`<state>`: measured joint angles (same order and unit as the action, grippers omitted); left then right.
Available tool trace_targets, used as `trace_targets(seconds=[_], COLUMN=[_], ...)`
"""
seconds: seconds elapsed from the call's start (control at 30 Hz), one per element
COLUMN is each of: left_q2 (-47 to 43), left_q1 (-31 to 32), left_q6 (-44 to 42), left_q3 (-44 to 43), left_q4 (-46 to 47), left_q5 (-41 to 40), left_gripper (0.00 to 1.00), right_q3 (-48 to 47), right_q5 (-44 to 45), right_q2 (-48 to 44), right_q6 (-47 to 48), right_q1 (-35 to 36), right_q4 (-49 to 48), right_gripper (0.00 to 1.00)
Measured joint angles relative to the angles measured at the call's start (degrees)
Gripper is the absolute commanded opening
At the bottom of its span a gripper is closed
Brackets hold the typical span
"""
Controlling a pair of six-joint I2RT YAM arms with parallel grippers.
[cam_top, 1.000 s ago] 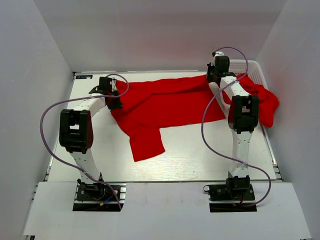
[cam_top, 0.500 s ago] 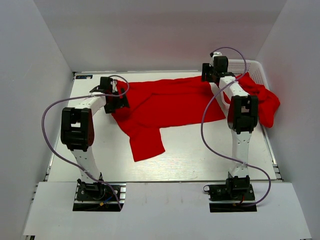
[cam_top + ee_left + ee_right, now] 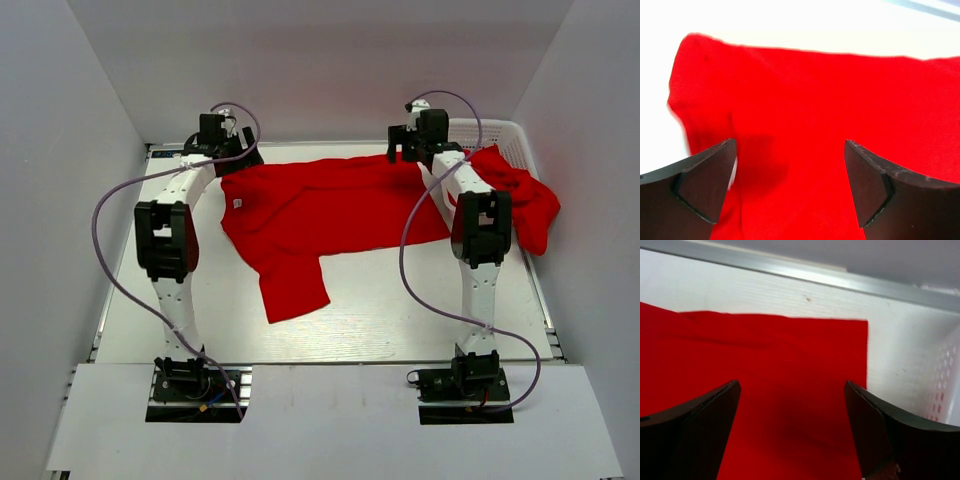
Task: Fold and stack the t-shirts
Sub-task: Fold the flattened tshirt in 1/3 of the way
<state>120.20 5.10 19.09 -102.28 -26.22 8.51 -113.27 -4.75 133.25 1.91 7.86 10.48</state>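
Note:
One red t-shirt (image 3: 335, 210) lies spread on the white table (image 3: 400, 310), with a sleeve (image 3: 295, 285) pointing toward the near edge. My left gripper (image 3: 232, 157) hovers over the shirt's far left corner, open with nothing between its fingers (image 3: 705, 185). The left wrist view shows red cloth (image 3: 815, 90) below them. My right gripper (image 3: 401, 150) stands open above the shirt's far right corner (image 3: 840, 350), holding nothing. Another red t-shirt (image 3: 525, 200) hangs crumpled over the basket's rim at the right.
A white lattice basket (image 3: 497, 135) sits at the far right corner, its wall (image 3: 945, 390) close beside the right gripper. A metal rail (image 3: 790, 270) and the grey back wall run along the table's far edge. Grey walls close in both sides.
Both grippers opened and let go of the shirt's far corners, then the left one drew back toward the far edge. The shirt now lies flat on the table.

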Motion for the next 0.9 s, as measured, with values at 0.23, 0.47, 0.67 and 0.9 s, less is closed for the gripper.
trace_targets(seconds=[0.23,0.47,0.67,0.9], left_q2=[16.68,21.16,21.51,21.86], left_q1=[0.00,-0.07,-0.20,-2.08], left_q6=[-0.42,-0.79,0.13,1.60], left_q3=[-13.62,-15.74,-15.96,-16.06], left_q4=[2.40,4.28,4.00,4.61], left_q5=[2.93,3.39,-0.61,-1.79], left_gripper=[0.98,0.98,0.98,0.98], right_q3=[-5.16,-6.67,-7.78,-11.19], right_q5=[-2.58,-3.91,-3.19,-2.71], right_q2=[3.30,9.79,13.40,16.41], right_q6=[-1.31,-4.44,-7.54,-10.62], right_q1=[2.12,2.05,1.64,1.31], right_q4=[-3.26,-5.14,-6.54,-8.98], right_gripper=[0.90,0.90,0.90,0.90])
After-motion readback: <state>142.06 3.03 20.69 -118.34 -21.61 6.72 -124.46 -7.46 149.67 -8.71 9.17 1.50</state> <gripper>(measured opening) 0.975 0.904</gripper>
